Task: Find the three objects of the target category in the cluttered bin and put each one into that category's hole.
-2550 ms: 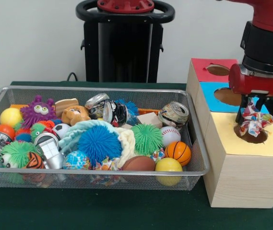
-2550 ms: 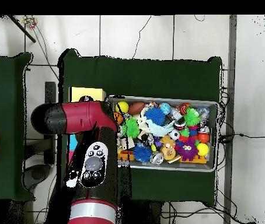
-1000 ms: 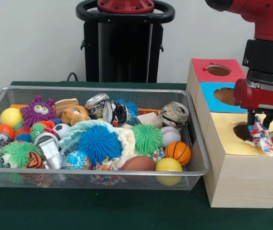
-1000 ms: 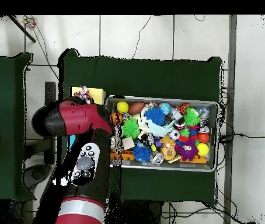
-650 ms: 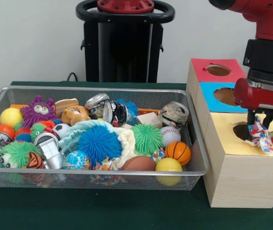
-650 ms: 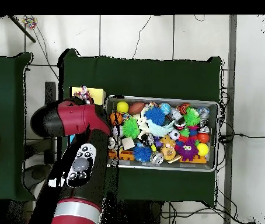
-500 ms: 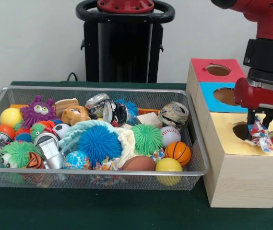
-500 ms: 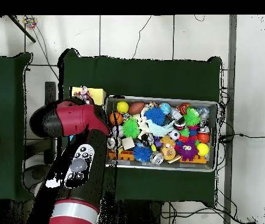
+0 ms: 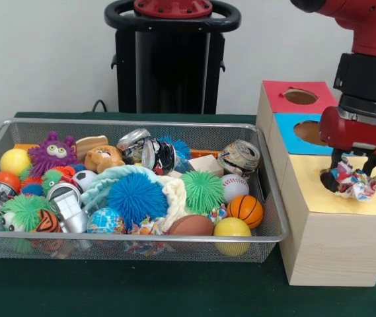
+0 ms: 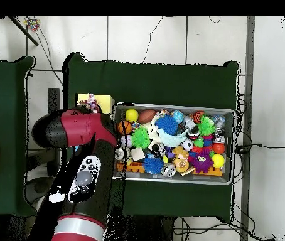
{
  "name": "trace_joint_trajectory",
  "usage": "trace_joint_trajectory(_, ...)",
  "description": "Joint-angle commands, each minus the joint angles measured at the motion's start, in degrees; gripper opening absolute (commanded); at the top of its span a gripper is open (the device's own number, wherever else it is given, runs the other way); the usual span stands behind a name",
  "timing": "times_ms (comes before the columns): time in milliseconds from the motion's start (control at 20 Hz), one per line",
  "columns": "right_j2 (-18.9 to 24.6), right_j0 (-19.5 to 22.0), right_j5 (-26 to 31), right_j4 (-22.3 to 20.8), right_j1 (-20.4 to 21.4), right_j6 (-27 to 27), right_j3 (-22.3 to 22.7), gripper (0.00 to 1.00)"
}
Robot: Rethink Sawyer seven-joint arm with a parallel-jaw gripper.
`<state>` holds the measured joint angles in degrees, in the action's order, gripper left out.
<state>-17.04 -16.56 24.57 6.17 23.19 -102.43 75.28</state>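
Fingers [image 9: 347, 173] are seen opened above a bundle of patterned cloth [image 9: 353, 181], resting directly below them on the yellow top of the wooden box [image 9: 336, 224]. The hole beneath is partly covered by the cloth. The wire bin [image 9: 267, 198] of toys is sited well to one side on the counter [image 9: 174, 290].

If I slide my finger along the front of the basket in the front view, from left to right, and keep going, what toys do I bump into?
Tiger-striped ball → globe ball → brown football → yellow ball → wooden box, with the colourful cloth toy on its yellow top under the gripper.
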Motion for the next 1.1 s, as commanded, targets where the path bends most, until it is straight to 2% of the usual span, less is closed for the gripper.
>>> trace_joint_trajectory(50, 1.26, 2.64, 6.66, 2.34, -1.93, -11.68, 0.45, 1.0)
trace_joint_trajectory(200, 1.58, 3.0, 9.85, 2.25, -0.38, -10.57, 0.47, 1.0)
trace_joint_trajectory(600, 4.55, 5.09, 4.81, 1.3, 2.32, -7.29, 4.0, 1.0)
trace_joint_trajectory(900, 5.81, 6.31, 6.35, 1.52, 4.43, -6.67, 5.45, 1.0)
trace_joint_trajectory(950, 5.96, 6.44, 6.46, 1.61, 4.7, -7.38, 5.98, 0.0)
trace_joint_trajectory(1100, 6.64, 6.77, 7.34, 1.92, 4.96, -7.11, 6.29, 0.0)
